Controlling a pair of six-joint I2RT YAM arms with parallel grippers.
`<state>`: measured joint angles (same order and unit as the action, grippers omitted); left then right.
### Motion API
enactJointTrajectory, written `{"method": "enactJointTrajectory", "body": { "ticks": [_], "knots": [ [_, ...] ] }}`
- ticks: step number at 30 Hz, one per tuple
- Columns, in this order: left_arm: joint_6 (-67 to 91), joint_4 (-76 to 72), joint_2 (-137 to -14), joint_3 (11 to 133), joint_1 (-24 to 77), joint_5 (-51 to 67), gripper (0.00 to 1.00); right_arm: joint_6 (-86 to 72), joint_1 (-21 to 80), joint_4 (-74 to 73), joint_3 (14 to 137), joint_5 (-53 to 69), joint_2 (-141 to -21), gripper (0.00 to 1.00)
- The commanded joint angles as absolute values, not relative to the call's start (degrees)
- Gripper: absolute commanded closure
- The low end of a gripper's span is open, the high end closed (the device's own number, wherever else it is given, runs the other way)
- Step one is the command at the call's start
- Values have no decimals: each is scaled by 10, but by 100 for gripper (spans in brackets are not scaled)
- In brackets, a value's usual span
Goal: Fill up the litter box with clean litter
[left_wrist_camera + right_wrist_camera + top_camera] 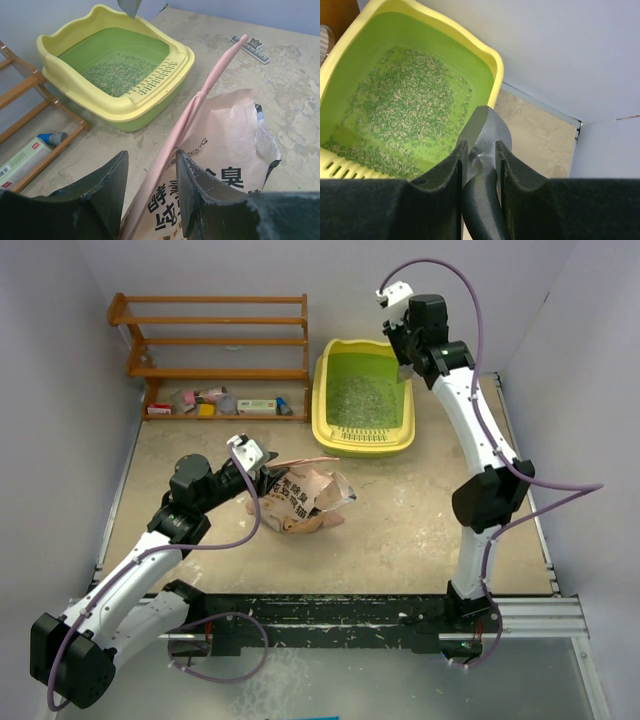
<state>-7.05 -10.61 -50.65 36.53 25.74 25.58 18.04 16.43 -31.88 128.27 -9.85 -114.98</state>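
Left gripper (pixel 151 157): nearest the bases, well above the table, jaws about half closed and clamped on the raised rim of the bag
Pink printed paper bag (pixel 225 150): slumped on its side on the mottled beige table (pixel 400 520), mouth turned toward the tray; the paper looks soft and creased, so I expect it to buckle and sag if lifted by one edge
Where to hold the bag: at a bunched fold of the rim, as now, or lower on the body to tip it
Large yellow plastic litter box with green floor (pixel 115 107): beyond the bag at the back of the table, slotted lip facing the arms; a stiff tray that should not need holding
Pale grey-green clean litter granules (pixel 405 115): a thin scatter on the tray floor, green showing through, so filling looks far from done
How the litter handles: loose, light, rolls and spills (no pinching it); it has to be scooped or poured
Right gripper (pixel 481 147): above the tray's far right corner, jaws closed on the black handle
Grey metal scoop (pixel 487 127): held over the tray; load cannot be told
Wooden shelf rack (pixel 215 340): farthest, back left, apart from the tray
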Motion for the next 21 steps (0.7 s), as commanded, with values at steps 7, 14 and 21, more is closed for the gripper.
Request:
{"method": "enactJointTrajectory", "body": {
  "ticks": [7, 14, 21],
  "knots": [
    [-71, -113, -493, 392, 257, 263, 54, 132, 163, -313, 1254, -57, -1045, 100],
    [-73, -110, -487, 391, 257, 259, 54, 11, 163, -226, 1014, 54, -856, 100],
    [-80, -104, -477, 390, 257, 244, 53, -75, 163, -200, 834, 147, -717, 100]
  ]
}}
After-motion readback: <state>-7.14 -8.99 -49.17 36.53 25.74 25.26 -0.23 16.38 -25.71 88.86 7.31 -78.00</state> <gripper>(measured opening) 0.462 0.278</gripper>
